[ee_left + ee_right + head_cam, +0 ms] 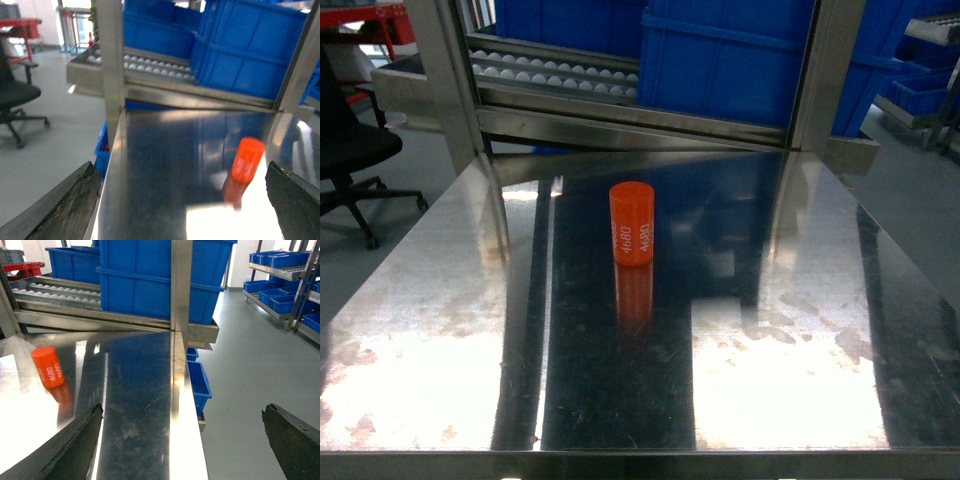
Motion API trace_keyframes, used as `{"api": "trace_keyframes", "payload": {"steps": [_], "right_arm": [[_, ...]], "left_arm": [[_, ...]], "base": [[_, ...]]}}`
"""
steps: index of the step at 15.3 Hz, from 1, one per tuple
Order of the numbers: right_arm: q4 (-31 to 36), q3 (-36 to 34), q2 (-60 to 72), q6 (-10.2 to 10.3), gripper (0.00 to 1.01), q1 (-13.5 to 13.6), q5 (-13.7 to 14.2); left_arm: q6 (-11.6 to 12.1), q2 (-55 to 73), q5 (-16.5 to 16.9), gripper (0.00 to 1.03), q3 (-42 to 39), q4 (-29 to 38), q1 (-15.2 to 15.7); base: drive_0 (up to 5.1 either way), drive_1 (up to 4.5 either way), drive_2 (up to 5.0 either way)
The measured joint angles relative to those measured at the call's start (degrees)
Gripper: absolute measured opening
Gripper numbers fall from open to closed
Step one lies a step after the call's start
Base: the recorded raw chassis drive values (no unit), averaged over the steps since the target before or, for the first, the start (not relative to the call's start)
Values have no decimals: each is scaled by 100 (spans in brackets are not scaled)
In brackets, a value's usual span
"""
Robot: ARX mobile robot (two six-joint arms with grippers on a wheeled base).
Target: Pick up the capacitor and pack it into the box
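Observation:
The capacitor [632,223] is an orange cylinder with white "4680" print, standing upright near the middle of the steel table [440,300]. The left wrist view shows the capacitor [247,159] ahead and to the right, between the spread fingers of my left gripper [182,200], which is open and holds nothing. My right gripper [182,440] is open too, hovering over the table's right edge, with the capacitor [47,367] far off to its left. Neither gripper shows in the head view. The box is out of view.
Blue plastic bins [720,60] and a roller conveyor [555,75] sit on a steel rack behind the table. Steel uprights [455,90] flank the table's back. A black office chair [350,160] stands at left. More blue bins [197,382] sit on a shelf rack at right.

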Motion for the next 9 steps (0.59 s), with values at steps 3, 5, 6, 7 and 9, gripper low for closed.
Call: {"api": "trace_keyframes", "payload": {"steps": [3, 5, 6, 7, 9], "right_arm": [[2, 2, 0, 0, 98, 0, 0], [2, 2, 0, 0, 98, 0, 0], [2, 2, 0, 0, 98, 0, -2], [2, 2, 0, 0, 98, 0, 0], [0, 2, 0, 2, 98, 0, -2]], "left_arm": [[273, 3241, 802, 98, 1434, 1180, -356], [363, 4684, 855, 98, 2277, 1333, -614], [365, 5184, 876, 98, 2645, 1421, -715], [350, 5639, 881, 98, 2959, 1519, -787], [439, 6496, 881, 98, 3484, 1646, -892]], "base": [[0, 0, 0], [0, 0, 0], [0, 0, 0], [0, 0, 0], [0, 0, 0]]}}
